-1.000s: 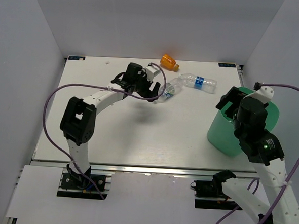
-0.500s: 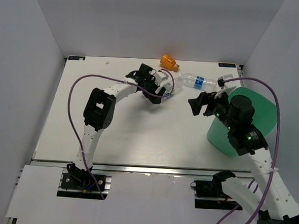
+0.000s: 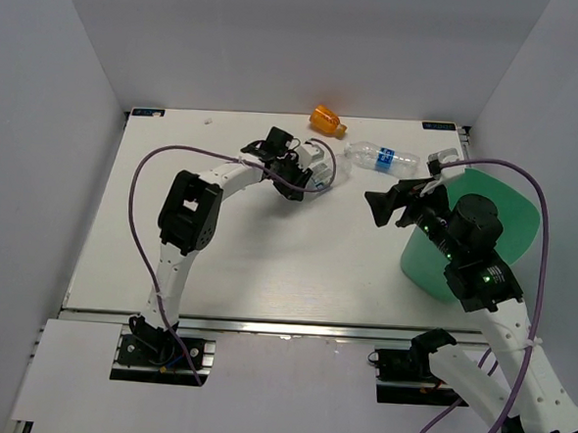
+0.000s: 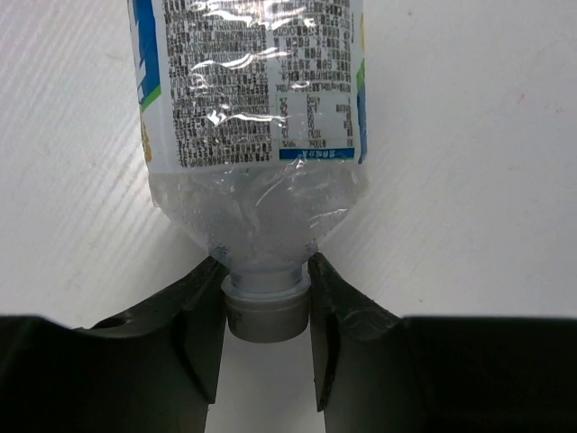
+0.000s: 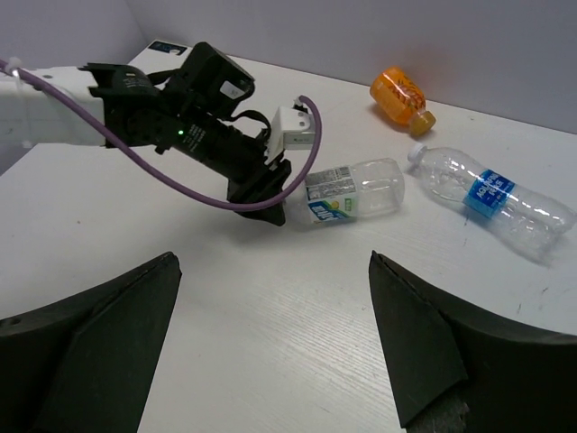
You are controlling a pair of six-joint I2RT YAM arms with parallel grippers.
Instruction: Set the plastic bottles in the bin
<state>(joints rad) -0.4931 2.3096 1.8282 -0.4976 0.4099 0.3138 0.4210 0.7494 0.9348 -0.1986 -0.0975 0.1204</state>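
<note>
My left gripper is shut on the neck of a short clear bottle with a blue and white printed label, lying on the table at the back middle. To its right lies a long clear bottle with a blue band. A stubby orange bottle rests at the back edge. The green bin stands at the right, partly hidden by my right arm. My right gripper hangs open left of the bin, above bare table, facing the bottles.
White walls close the table at the back and both sides. A purple cable loops over the left arm and another over the right arm. The table's back right corner lies just behind the bin.
My left gripper has reached the short labelled bottle and shut on its neck. My right arm has swung left from over the bin toward the bottles, still open.
</note>
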